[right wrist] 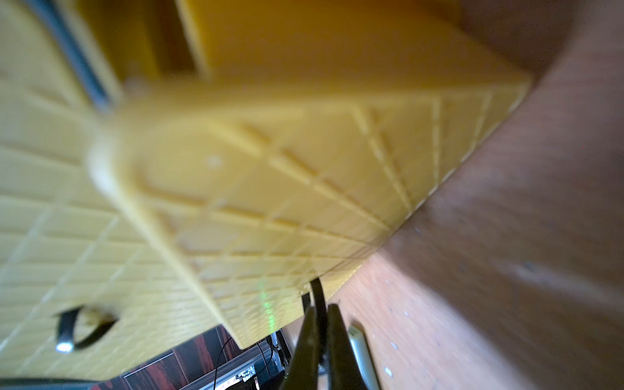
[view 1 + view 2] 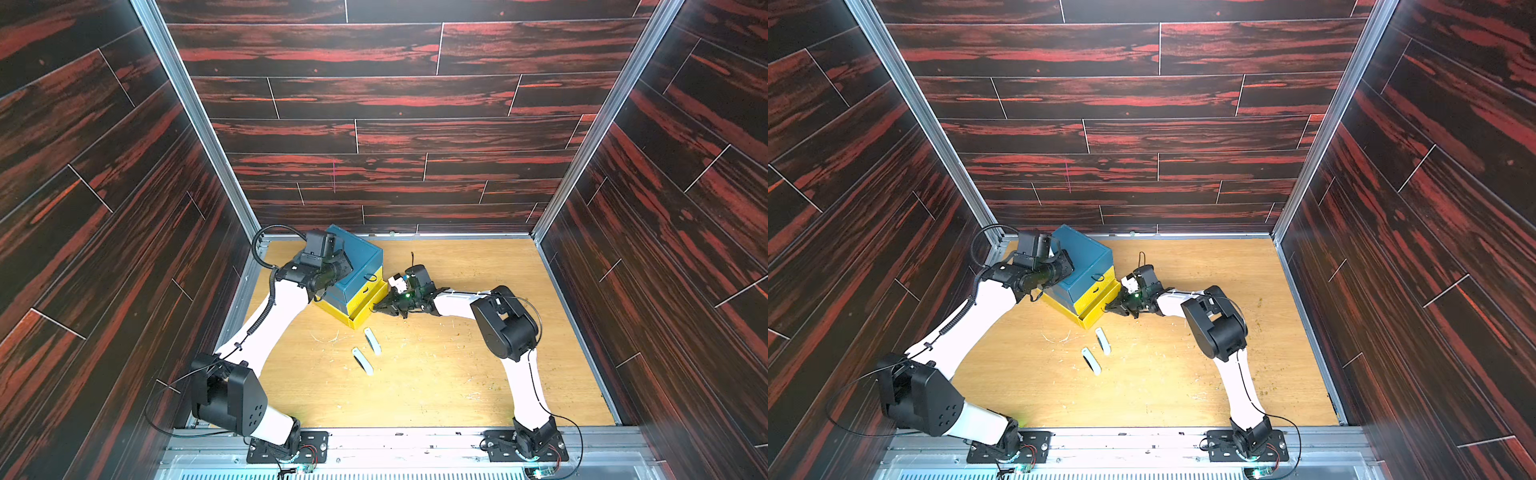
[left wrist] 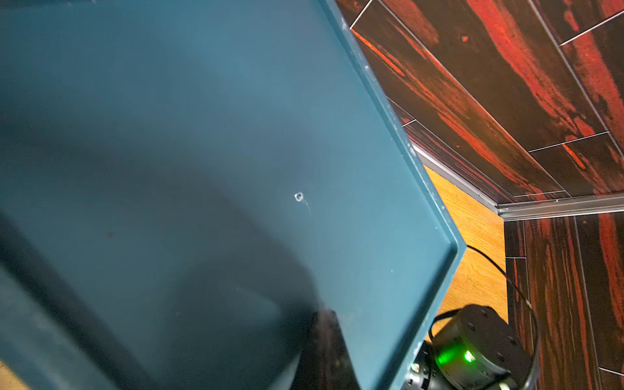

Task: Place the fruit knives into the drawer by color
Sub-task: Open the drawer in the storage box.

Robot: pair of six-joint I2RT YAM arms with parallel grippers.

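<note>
The right gripper, clamped on the loop pull of the lowest yellow drawer, should draw straight outward while the closed left gripper steadies the teal top; two fruit knives lie on the bench nearby.

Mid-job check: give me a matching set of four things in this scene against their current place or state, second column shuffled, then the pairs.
Things:
1. right pincer
2. bottom yellow drawer
3. two fruit knives
4. teal upper drawer

Place or state:
A. pushed in flush
B. lying on the wooden table in front of the drawer chest
C. shut on a black loop pull
D. pulled partly out

Pairs: 1-C, 2-D, 3-B, 4-A
</note>
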